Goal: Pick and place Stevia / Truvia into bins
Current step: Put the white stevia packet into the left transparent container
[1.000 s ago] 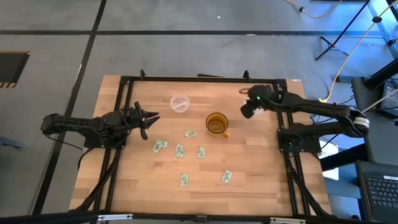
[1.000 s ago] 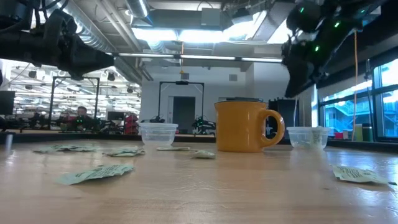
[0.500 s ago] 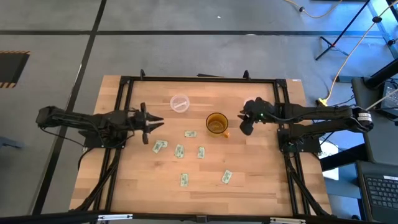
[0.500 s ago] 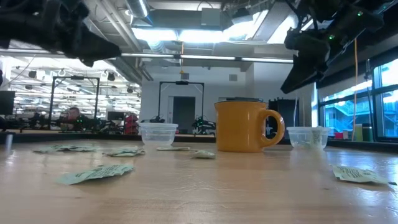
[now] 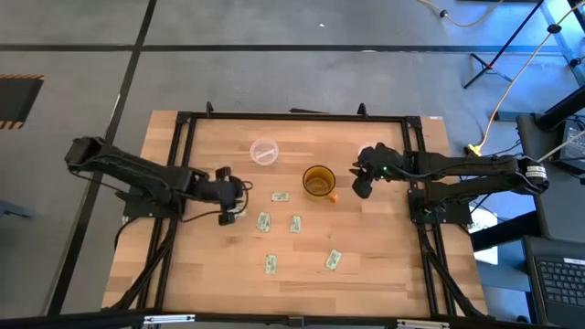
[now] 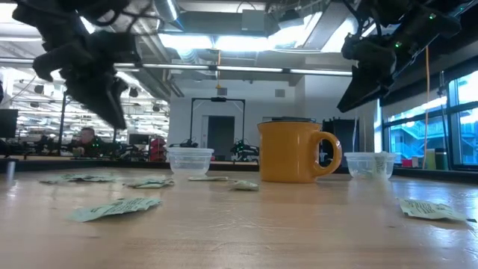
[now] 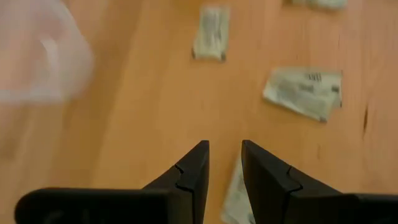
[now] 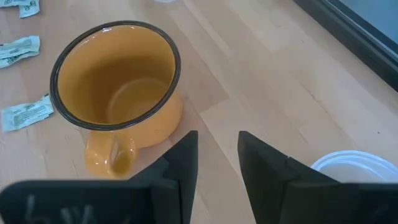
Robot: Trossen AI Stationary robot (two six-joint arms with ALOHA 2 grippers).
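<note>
Left gripper (image 5: 230, 203) hovering, fingers slightly parted, empty, over a small white-and-green paper packet (image 7: 234, 196) lying flat on the wooden table (image 5: 384, 265). Best lowered straight, pinching one edge. Right gripper (image 5: 362, 179) waiting empty, slightly open, beside orange ceramic mug (image 5: 318, 181).

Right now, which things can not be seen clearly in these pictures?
- Packet under the left end effector: hidden by the arm in the high view, cut off in the left wrist view.
- Clear cup: blurred, left wrist view.
- Second cup: cut off, right wrist view.
- Packet print: too small.
</note>
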